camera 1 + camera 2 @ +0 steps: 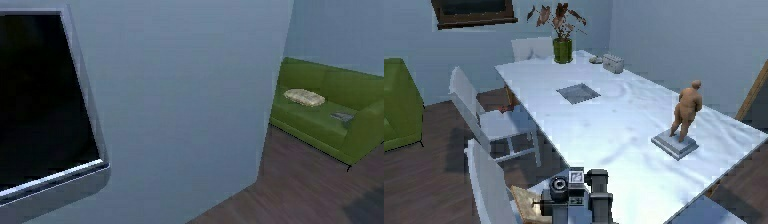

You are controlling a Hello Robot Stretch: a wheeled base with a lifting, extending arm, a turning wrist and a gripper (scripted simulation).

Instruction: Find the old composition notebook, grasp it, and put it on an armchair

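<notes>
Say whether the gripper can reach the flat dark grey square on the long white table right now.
Probably yes, with more extension: bare white tabletop lies between the gripper and the flat dark grey square; the brown statue stands off to the side.

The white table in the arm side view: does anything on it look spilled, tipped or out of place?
Nothing stands out. On the table the statue and the potted plant stand upright, and the dark flat thing lies flat; no spill shows.

White table (pixel 634 100): statue (pixel 685 112), plant (pixel 562 30), flat grey slab (pixel 578 93), perhaps notebook; pincer (pixel 534 206) at near edge.
</notes>
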